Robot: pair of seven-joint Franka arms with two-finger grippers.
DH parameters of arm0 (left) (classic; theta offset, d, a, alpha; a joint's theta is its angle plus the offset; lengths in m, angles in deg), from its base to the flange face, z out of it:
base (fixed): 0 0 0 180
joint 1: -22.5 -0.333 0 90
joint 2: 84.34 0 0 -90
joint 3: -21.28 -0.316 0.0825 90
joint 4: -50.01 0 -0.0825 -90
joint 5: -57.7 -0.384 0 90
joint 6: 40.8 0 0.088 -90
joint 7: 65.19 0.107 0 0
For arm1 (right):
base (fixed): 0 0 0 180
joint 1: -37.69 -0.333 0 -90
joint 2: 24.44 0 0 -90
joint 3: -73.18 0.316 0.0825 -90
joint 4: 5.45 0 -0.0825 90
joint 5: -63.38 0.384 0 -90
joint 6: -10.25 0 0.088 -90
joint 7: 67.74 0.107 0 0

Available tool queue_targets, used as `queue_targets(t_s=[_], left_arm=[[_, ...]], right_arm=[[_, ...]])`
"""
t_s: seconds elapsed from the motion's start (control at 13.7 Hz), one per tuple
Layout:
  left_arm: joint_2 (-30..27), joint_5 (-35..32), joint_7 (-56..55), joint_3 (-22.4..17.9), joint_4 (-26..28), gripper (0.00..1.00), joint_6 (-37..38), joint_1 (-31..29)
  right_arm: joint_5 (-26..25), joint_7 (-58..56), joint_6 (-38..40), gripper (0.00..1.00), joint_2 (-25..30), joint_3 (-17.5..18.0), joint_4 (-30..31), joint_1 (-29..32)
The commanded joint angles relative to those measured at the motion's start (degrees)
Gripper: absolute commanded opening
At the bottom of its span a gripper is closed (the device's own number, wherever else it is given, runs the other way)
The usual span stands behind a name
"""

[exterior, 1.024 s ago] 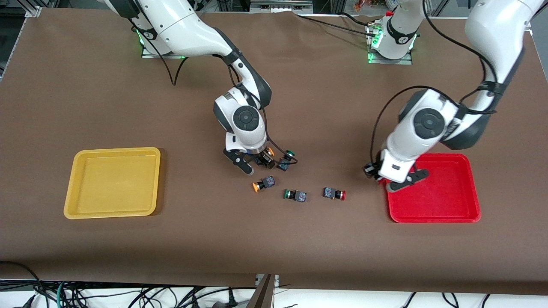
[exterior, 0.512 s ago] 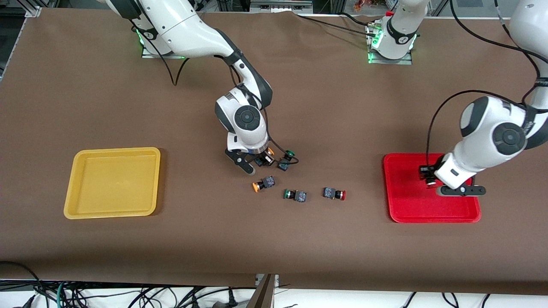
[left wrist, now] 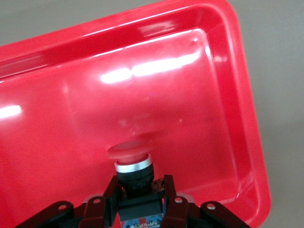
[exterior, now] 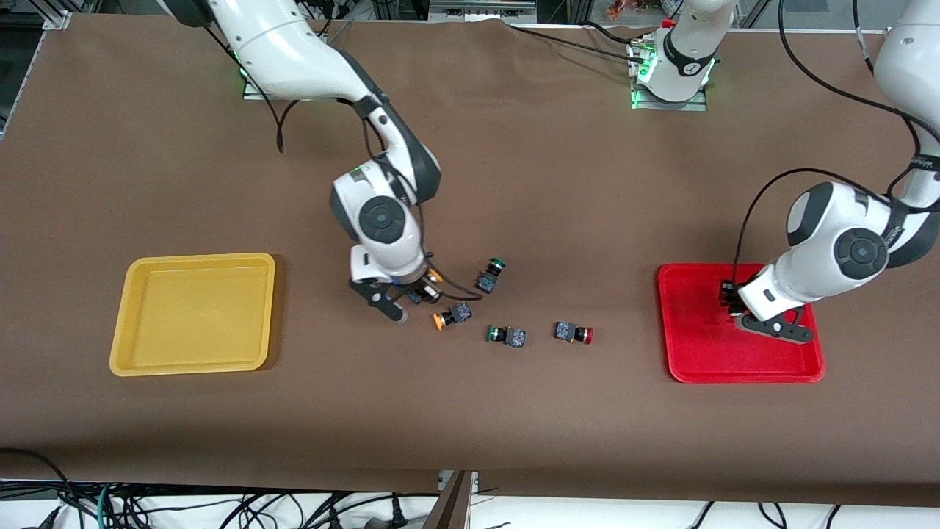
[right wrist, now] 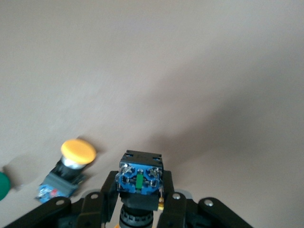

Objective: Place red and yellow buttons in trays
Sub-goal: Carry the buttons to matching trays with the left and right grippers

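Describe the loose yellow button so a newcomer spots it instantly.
Start at the yellow tray and move toward the table's middle, where small buttons lie in a cluster. The yellow button lies just past the right hand, which holds another; the remaining loose buttons there have green or red caps.

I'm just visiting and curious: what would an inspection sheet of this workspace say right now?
Surface: brown table, no spills seen.
Job's things: yellow tray holds nothing; red tray under the left gripper; one yellow button and one red button lie loose mid-table.
Clutter: two green buttons beside them.
Grippers: left gripper shut on a red button over the red tray; right gripper shut on a yellow button over the table, near the loose ones.
Cables: black leads loop along both arms; a tangle below the table's near edge.
Surroundings: metal frame parts past the table; otherwise nothing seen.
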Motion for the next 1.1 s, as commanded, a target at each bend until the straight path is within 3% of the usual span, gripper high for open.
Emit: queue_targets(t_s=[0.0, 0.22, 0.29, 0.37, 0.44, 0.66, 0.88, 1.02], left_arm=[[2.01, -3.08, -4.32, -3.45, 0.02, 0.00, -3.25, 3.92], [2.01, -3.08, -7.67, -8.29, -0.25, 0.00, -5.54, 9.91], [2.01, -3.08, -7.85, -8.30, -0.33, 0.08, -5.54, 10.00], [2.01, -3.08, -7.76, -8.30, -0.42, 0.59, -5.54, 10.00], [1.84, -3.08, -7.68, -8.30, -0.60, 1.00, -5.36, 10.00], [0.61, -3.08, -7.41, -8.04, -0.95, 1.00, -4.75, 9.57], [-3.95, -1.77, -7.24, -5.85, -2.26, 1.00, 2.52, 9.39], [-5.45, 1.29, -7.06, -2.42, -6.20, 1.00, 9.11, 8.78]], right_arm=[[0.74, -14.39, 7.10, 0.05, 5.16, 0.44, 1.12, 5.14], [0.74, -30.30, 13.78, 0.05, 7.63, 0.36, 1.21, 13.05], [0.74, -34.96, 15.02, 0.05, 8.24, 0.27, 1.47, 15.60], [0.65, -39.62, 15.82, 0.05, 8.42, -0.25, 1.64, 18.06], [0.56, -44.63, 16.26, 0.05, 8.42, -1.65, 1.73, 19.65], [0.65, -56.43, 14.78, 0.05, 7.72, -7.02, 3.05, 22.81], [0.65, -61.61, 8.65, 0.05, 7.10, -7.11, 6.99, 28.26], [0.65, -65.75, 3.63, 0.05, 6.41, -7.11, 10.25, 31.69]])
